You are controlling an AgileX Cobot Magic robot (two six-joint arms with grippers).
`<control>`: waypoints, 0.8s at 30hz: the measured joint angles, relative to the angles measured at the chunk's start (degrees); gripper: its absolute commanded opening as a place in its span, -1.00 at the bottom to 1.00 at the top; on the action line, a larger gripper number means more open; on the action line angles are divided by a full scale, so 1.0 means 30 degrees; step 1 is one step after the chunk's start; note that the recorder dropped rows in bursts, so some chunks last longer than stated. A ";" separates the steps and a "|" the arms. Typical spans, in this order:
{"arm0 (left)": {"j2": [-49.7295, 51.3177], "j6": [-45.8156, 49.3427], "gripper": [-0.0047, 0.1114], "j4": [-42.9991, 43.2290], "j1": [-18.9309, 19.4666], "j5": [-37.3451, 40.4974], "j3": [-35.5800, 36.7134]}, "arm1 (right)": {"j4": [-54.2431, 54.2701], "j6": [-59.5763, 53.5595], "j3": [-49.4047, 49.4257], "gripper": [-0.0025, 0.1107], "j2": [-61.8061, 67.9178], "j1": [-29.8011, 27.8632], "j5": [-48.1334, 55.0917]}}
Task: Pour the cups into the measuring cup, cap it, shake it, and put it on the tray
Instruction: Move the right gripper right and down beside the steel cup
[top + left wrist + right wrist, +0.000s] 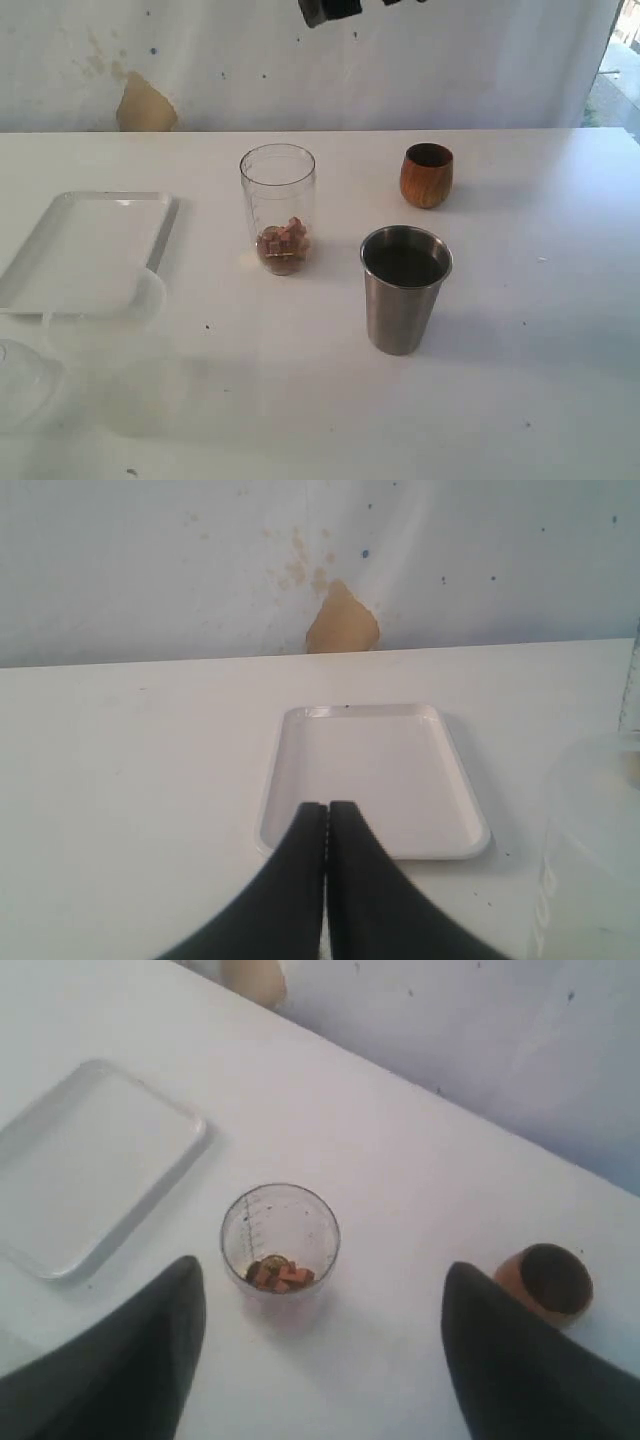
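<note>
**Two cups unpoured, measuring cup waiting mid-table**

One clear measuring cup [278, 208] stands upright near the middle of the table, uncapped, with a small heap of brownish pieces [284, 246] in its rounded base. It looks light, thin-walled and smooth. A hard squeeze would probably flex it, so a hold across the mid-wall, above the contents, seems safest.

To its right and nearer stands the steel tumbler [404, 288] – stiff, slick, widening upward, best pinched about halfway up. Farther right sits the wooden cup [427, 175], small and glossy. I cannot tell what either one holds.

The tray [85, 250] lies well apart at the left, with a frosted container [590, 850] near its near corner.

The right gripper [322, 1270] hangs above the measuring cup, jaws spread and empty. The left gripper [326, 815] hovers well back from the tray – jaws pressed together, holding nothing.
</note>
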 measured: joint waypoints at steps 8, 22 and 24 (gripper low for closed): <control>0.0000 0.0000 -0.90 0.0000 0.0000 0.0000 0.0000 | -0.0378 0.0054 0.8205 0.53 -0.6196 0.1025 -0.6888; 0.0000 0.0000 -0.90 0.0000 0.0000 0.0000 0.0000 | -0.2418 0.1488 1.2381 0.90 -0.7699 0.1025 -0.9054; 0.0000 0.0000 -0.90 0.0000 0.0000 0.0000 0.0000 | -0.2418 0.1630 1.4408 0.90 -0.8338 0.1025 -1.1221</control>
